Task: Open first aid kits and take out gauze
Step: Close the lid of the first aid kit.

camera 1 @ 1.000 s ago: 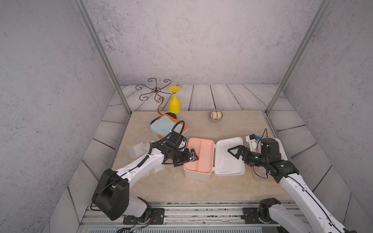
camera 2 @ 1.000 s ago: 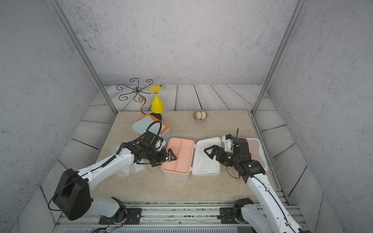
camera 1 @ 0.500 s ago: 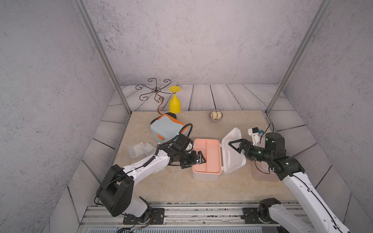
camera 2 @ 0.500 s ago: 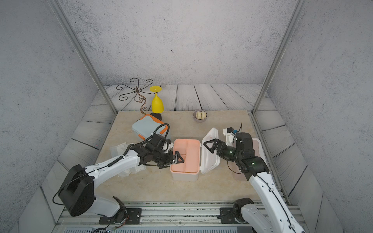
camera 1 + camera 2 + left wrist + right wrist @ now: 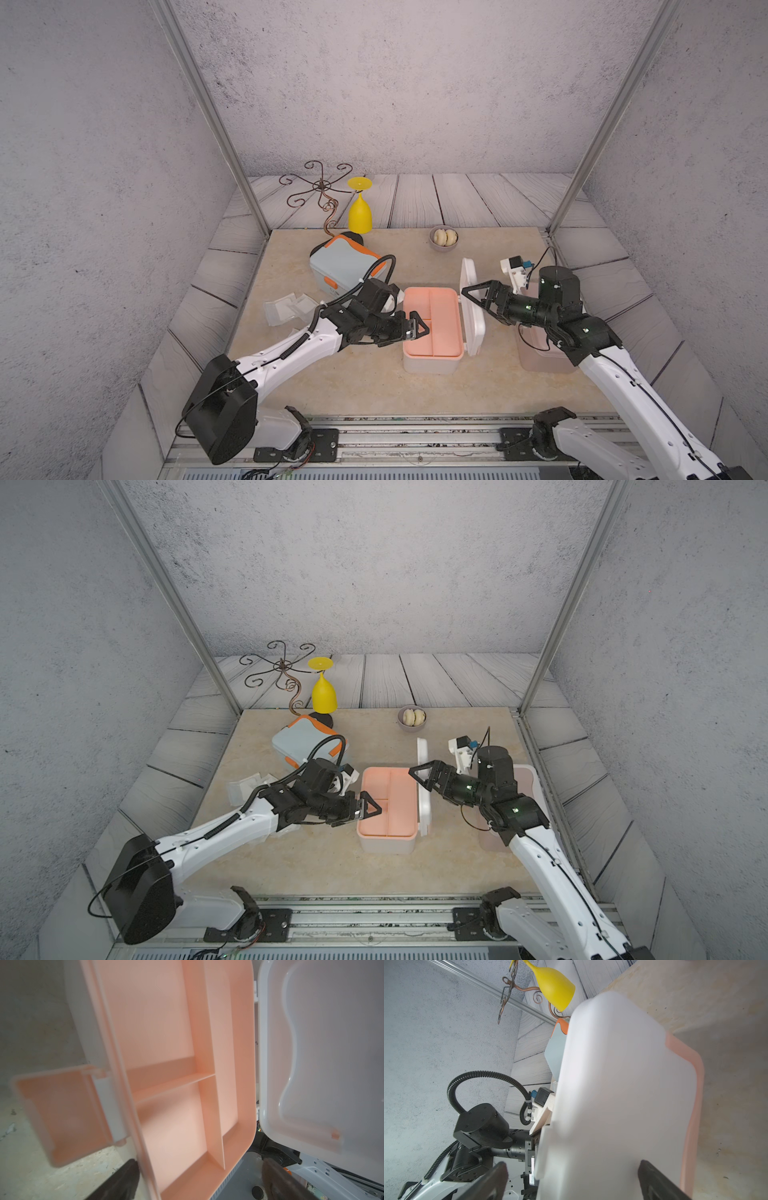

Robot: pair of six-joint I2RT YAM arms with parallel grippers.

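Peach-trayed white kit [image 5: 432, 332] sits mid-table with its lid [image 5: 471, 270] standing near upright. I see my left gripper [image 5: 419, 328] spread wide at the tray's left rim, holding nothing. My right gripper [image 5: 473, 297] is wide too, at the lid's outer face, contact unclear. Gauze packets [image 5: 286, 309] lie beside my left arm, and the grey-blue kit [image 5: 340, 266] sits shut behind.

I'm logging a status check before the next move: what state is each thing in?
white kit: open, lid standing about upright, visible tray compartments empty.
grey-blue kit: lid shut.
pink kit: mostly hidden by right arm, cannot tell.
gauze: out, lying on the table.
yellow glass: upside down.
bowl: upright, two pale pieces inside.
left end effector: open.
right end effector: open, at the lid's outer face.
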